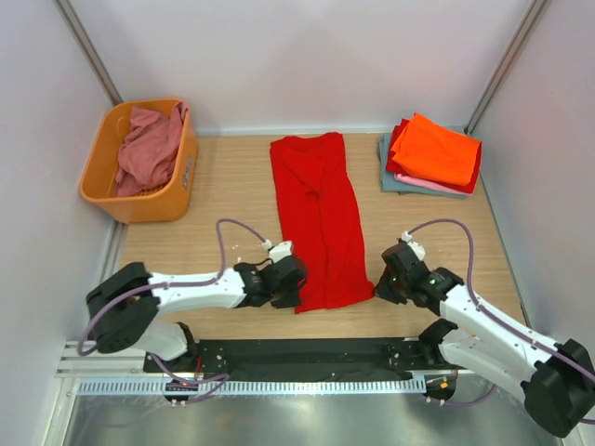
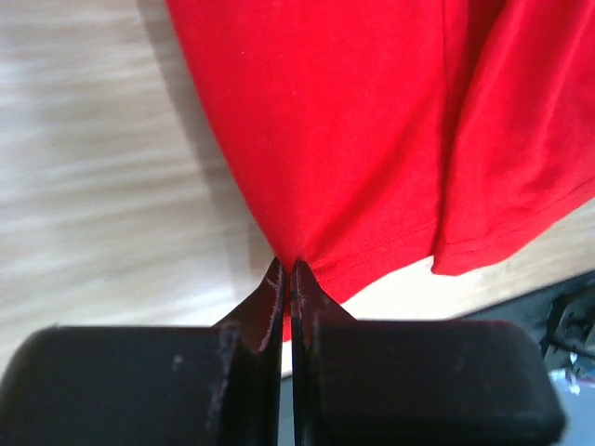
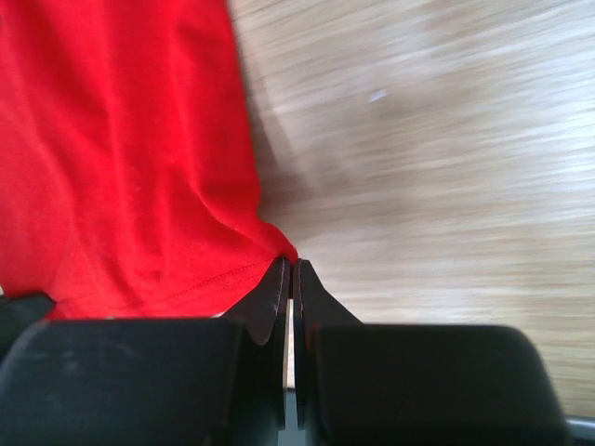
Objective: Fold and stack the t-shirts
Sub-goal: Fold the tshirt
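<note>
While the red t-shirt (image 1: 316, 218) lay flat on the surface (image 1: 223, 186), my left fingers (image 2: 271, 302) and right fingers (image 3: 271, 295) each pinched a near hem corner. I judged that readied a fold.

You have on your wooden worktop (image 1: 232, 181): orange basket (image 1: 130, 204) far left, red t-shirt (image 1: 321, 223) centre, folded shirt stack (image 1: 435, 150) far right.

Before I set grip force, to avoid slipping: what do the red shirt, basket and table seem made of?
The red shirt looks like soft matte knit cloth, perhaps cotton: creases, stitched hem. The basket seems smooth orange plastic: rigid slotted wall. The table looks like pale wood or laminate: grain lines.
</note>
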Available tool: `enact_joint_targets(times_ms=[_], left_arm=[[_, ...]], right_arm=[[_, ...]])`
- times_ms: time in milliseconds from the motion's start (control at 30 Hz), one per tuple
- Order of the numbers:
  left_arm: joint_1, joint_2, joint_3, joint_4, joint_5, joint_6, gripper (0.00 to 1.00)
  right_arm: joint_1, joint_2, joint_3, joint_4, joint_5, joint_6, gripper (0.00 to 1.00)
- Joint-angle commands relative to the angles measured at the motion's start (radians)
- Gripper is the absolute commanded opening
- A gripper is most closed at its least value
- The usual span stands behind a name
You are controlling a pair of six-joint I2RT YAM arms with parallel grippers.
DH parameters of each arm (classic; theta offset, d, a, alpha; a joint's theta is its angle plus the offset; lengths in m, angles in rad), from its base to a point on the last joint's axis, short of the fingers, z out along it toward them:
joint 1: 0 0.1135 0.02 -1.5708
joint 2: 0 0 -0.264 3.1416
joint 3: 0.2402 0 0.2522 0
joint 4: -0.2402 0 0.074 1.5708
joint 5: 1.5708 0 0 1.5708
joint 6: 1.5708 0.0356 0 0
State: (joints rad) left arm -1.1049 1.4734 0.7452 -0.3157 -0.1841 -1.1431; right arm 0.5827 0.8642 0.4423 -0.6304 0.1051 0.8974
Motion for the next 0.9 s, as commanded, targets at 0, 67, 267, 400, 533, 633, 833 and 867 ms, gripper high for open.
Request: enact_joint_targets(times_ms=[0,67,267,400,533,633,833,867], left_arm=[[-0.004,-0.142,-0.049,-0.149,-0.060,-0.024,0.00],[-0.004,-0.191,-0.067,-0.177,-0.063,-0.035,0.00],[-0.006,-0.347,-0.095,-0.307,-0.083,-0.076,0.00],[-0.006,-0.424,-0.101,-0.408,-0.106,-0.096,0.01],[-0.004,-0.476,-0.073,-0.500,-0.147,-0.090,0.05],[-0.004,-0.472,-0.020,-0.556,-0.176,-0.043,0.10],[0.109,-0.369,0.147,-0.606,-0.178,0.132,0.11],[0.134,-0.348,0.169,-0.596,-0.155,0.156,0.11]], right_arm=[[0.104,-0.048,0.012,-0.005,0.002,0.093,0.01],[0.207,-0.035,0.030,0.005,0.060,0.182,0.01],[0.523,0.071,0.088,0.020,0.198,0.359,0.01],[0.591,0.095,0.127,0.015,0.277,0.411,0.01],[0.600,0.127,0.211,0.015,0.321,0.376,0.01],[0.600,0.179,0.311,-0.014,0.367,0.316,0.01],[0.525,0.320,0.487,-0.088,0.415,0.209,0.01],[0.484,0.328,0.499,-0.077,0.386,0.171,0.01]])
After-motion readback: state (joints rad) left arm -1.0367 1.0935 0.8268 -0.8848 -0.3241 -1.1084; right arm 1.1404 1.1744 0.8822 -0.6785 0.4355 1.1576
